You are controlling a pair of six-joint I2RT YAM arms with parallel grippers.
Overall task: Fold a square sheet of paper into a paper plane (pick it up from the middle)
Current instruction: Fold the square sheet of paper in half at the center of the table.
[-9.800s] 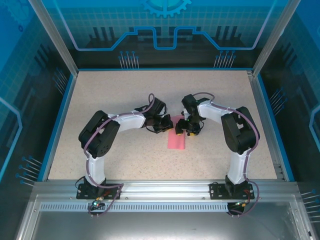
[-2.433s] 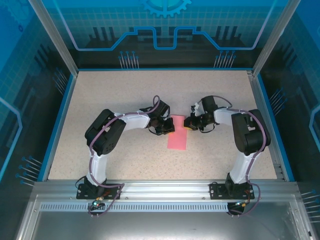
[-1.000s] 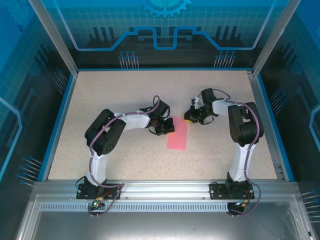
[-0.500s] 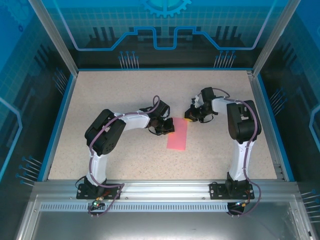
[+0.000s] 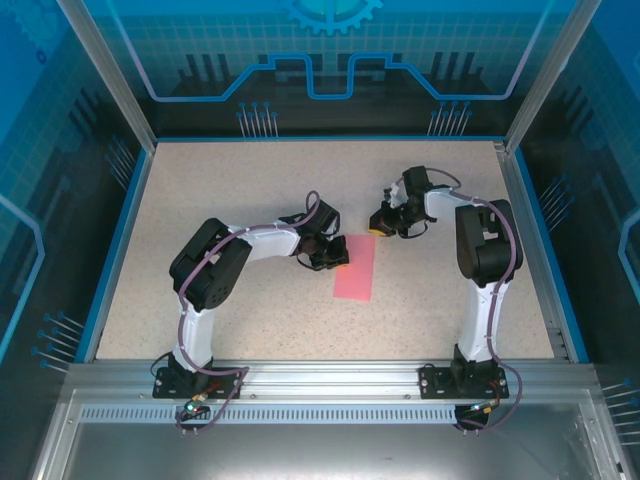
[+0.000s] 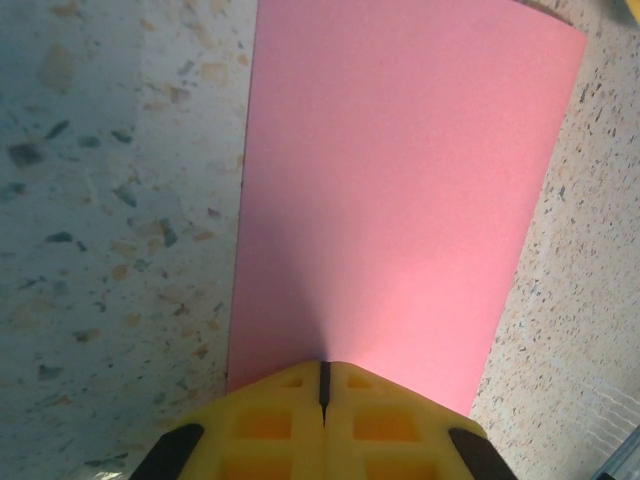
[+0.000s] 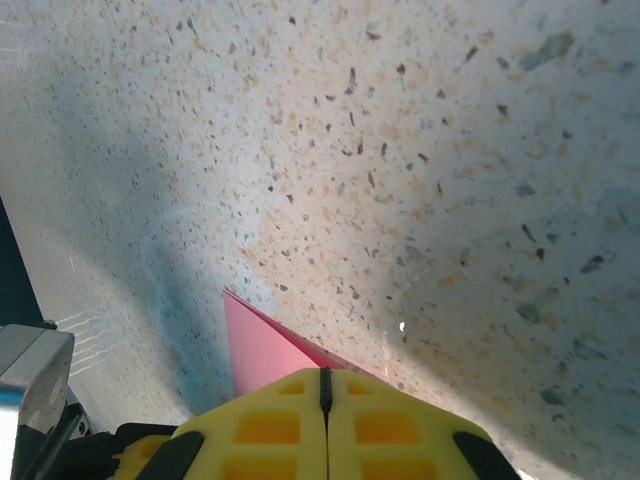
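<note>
The square sheet of paper (image 5: 356,272) lies on the table as a pink rectangle, folded in half. In the left wrist view the paper (image 6: 400,180) stretches away flat from my left gripper (image 6: 322,372), whose yellow jaws are shut with their tips resting on the near edge. From above, the left gripper (image 5: 340,260) sits at the sheet's upper left side. My right gripper (image 5: 376,230) is at the far right corner, jaws shut. A pink corner (image 7: 262,355) with two layers pokes out from under the right gripper (image 7: 323,376). I cannot tell whether it pinches any paper.
The speckled table (image 5: 220,200) has a blue rim (image 5: 121,240) on the far, left and right sides and metal frame posts at the corners. Both arms reach in from the near edge and bend toward the middle, one on either side of the sheet.
The right wrist has moved away, toward the far side, its tip now at the sheet's far corner. The left arm and the paper have not moved.
</note>
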